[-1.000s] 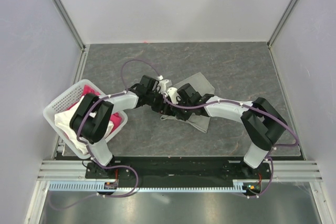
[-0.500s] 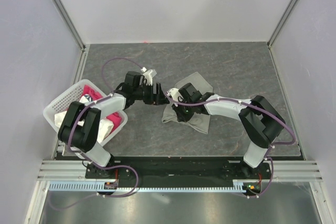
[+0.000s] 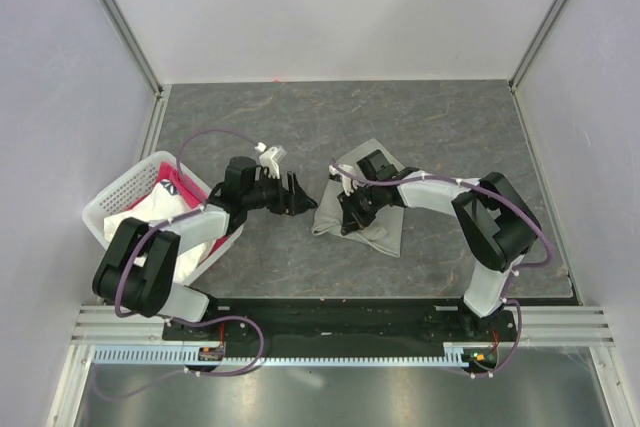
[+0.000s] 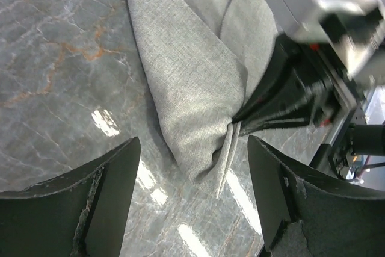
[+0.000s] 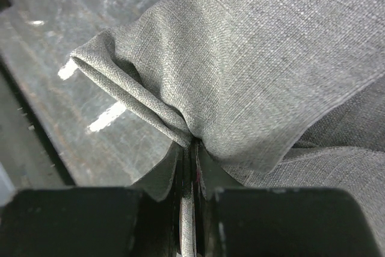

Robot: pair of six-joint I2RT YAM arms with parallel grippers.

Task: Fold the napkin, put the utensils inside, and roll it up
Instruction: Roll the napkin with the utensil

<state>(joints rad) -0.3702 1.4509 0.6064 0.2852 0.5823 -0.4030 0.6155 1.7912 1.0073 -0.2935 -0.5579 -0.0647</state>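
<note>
Lying flat, was the napkin [image 3: 378,232]? Mara asked.

Only partly, Jon said. The grey-green cloth sat folded on the stone-patterned table [image 3: 450,127], a little right of centre. Its outer parts lay flat against the surface. Its left edge was gathered into pleats and drawn to a point.

What gathered it?

The right gripper [image 3: 350,213]. In the right wrist view the napkin [image 5: 271,58] filled most of the frame. The right gripper [image 5: 191,148] had its jaws clamped on a bunched fold, with several layers of fabric pinched between them. A doubled corner stuck out to the left, just above the table.

And the other arm?

The left gripper [image 3: 296,199] was to the left of the cloth, near it but apart, and pointed toward it. Its jaws stood wide and held nothing. In its own camera the two dark fingers [image 4: 102,197] framed the napkin [image 4: 186,70]. The pleated corner there ran into the black tips of the right gripper [image 4: 240,117].

Anything further out?

A white basket [image 3: 95,212] stood at the table's left edge, beside the left arm. A pink cloth [image 3: 163,170] and a white cloth [image 3: 140,210] were inside it.
</note>
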